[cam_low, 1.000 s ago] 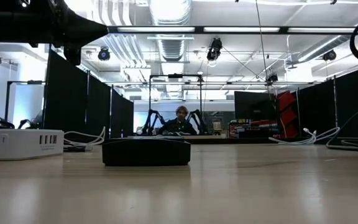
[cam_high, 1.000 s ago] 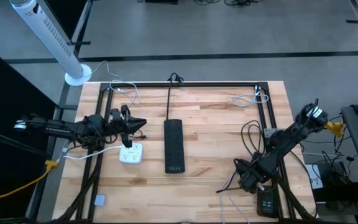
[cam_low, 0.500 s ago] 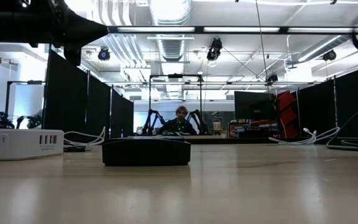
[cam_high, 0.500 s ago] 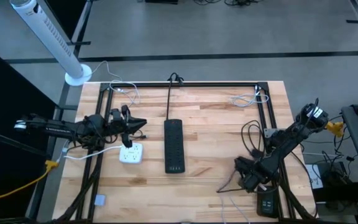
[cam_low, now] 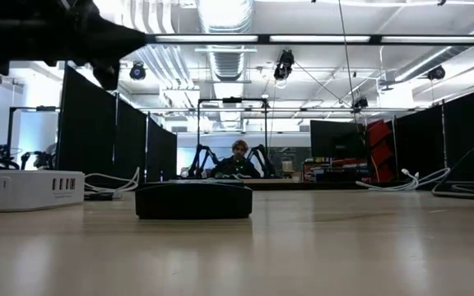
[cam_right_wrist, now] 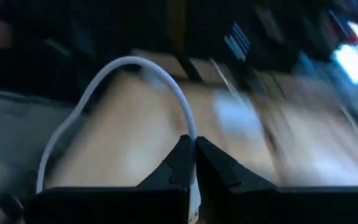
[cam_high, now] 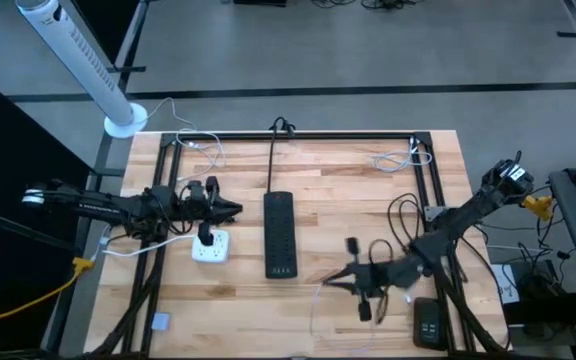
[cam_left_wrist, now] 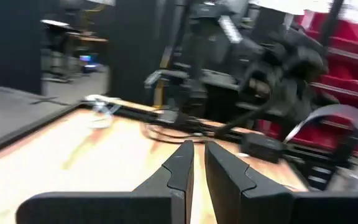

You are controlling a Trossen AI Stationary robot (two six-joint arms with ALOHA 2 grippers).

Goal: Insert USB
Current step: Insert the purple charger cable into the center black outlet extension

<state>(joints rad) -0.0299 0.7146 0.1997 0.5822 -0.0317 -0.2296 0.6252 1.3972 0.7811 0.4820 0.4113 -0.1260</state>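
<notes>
1. We note the main change: the right pincer (cam_high: 338,282), which a second ago sat wide at the tabletop's right edge, is now closed on the white USB cable (cam_right_wrist: 135,74). The right wrist view shows the cable looping up from between the two closed fingers (cam_right_wrist: 178,163).

2. We note that the right arm has swung away from the right edge toward the tabletop's middle, carrying the cable with it. In the high view a pale trailing length of cable (cam_high: 315,300) hangs below the pincer toward the near edge.

3. We see the left pincer (cam_high: 230,210) hovering near the left edge, high above the white charging block (cam_high: 210,246). Its fingers (cam_left_wrist: 180,165) stand narrow, nearly together, with nothing between them. It has shifted slightly since a second ago.

4. The black power strip (cam_high: 279,234) lies along the tabletop's middle, between the two arms.

5. We judge that pickup is done and transport has begun. Insertion is not yet done: the plug is well apart from the charging block's USB ports (cam_low: 62,184).
</notes>
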